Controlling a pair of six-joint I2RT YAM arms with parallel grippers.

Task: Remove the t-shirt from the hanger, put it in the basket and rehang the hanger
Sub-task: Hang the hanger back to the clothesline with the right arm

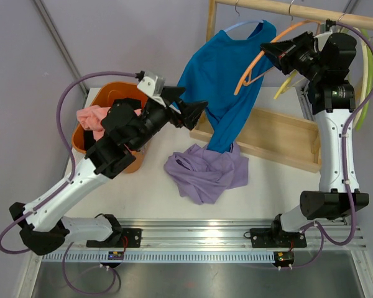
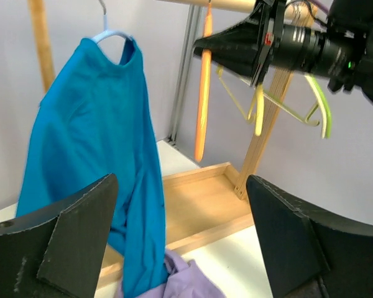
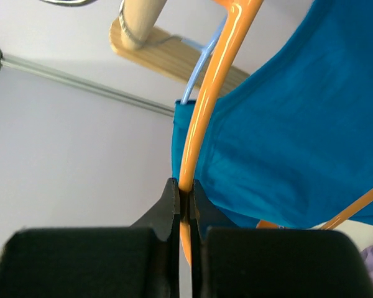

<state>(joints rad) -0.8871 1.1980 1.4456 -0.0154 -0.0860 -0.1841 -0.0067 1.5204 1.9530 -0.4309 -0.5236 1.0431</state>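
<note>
A blue t-shirt (image 1: 221, 74) hangs from a light-blue hanger (image 1: 239, 26) on the wooden rail (image 1: 298, 11). Its lower end droops onto a purple t-shirt (image 1: 206, 171) lying on the table. My left gripper (image 1: 189, 104) is open beside the shirt's lower left edge. In the left wrist view the blue t-shirt (image 2: 93, 143) hangs by the left finger, and my left gripper (image 2: 180, 242) holds nothing. My right gripper (image 3: 185, 192) is shut on a bare orange hanger (image 3: 214, 93) just right of the blue t-shirt (image 3: 298, 143).
An orange basket (image 1: 105, 93) with pink cloth stands at the left. A wooden tray (image 1: 280, 139) forms the rack's base behind the purple shirt. Yellow-green hangers (image 2: 261, 105) hang on the rail near the right arm.
</note>
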